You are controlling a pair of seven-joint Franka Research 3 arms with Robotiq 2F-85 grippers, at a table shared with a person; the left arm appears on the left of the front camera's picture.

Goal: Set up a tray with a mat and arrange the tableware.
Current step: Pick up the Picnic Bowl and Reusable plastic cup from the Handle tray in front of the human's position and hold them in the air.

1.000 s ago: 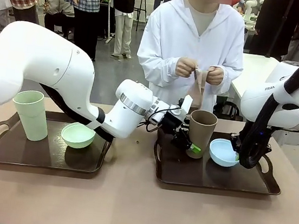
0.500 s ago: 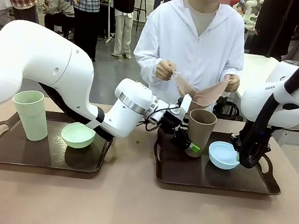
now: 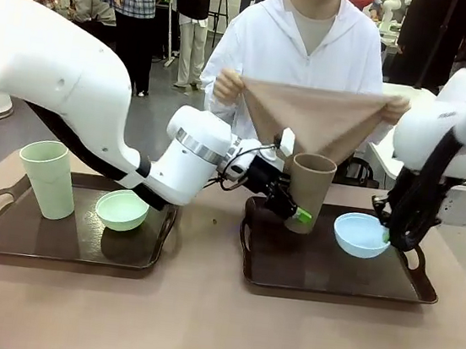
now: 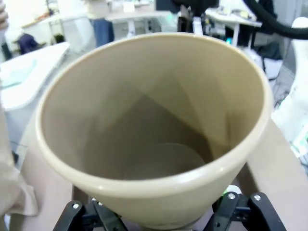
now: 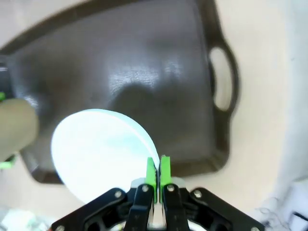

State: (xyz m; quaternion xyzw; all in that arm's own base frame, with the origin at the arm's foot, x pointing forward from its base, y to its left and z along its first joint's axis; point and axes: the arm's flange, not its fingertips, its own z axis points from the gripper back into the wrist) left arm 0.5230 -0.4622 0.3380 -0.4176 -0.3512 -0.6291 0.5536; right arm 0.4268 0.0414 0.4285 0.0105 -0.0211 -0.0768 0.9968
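The person's hands point(image 3: 227, 85) now hold the tan cloth mat point(image 3: 316, 121) spread wide, no longer bunched at the chest. The tall brown tapered plastic cup point(image 3: 309, 188), clamped in the left gripper point(image 3: 296, 216), now sits higher. The small light blue round plastic bowl point(image 3: 360, 234), pinched by the right gripper point(image 3: 388, 237), hangs slightly higher and farther right.

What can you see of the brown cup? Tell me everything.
The brown cup is a tall tapered tumbler, matte plastic by its look, wider at its rounded rim, plain and empty inside. It stands about upright over the right-hand tray, near that tray's left end. The left gripper clasps it low down, fingers on either side. Whether its base rests on the tray is unclear. A person's tan cloth hangs just behind its rim.
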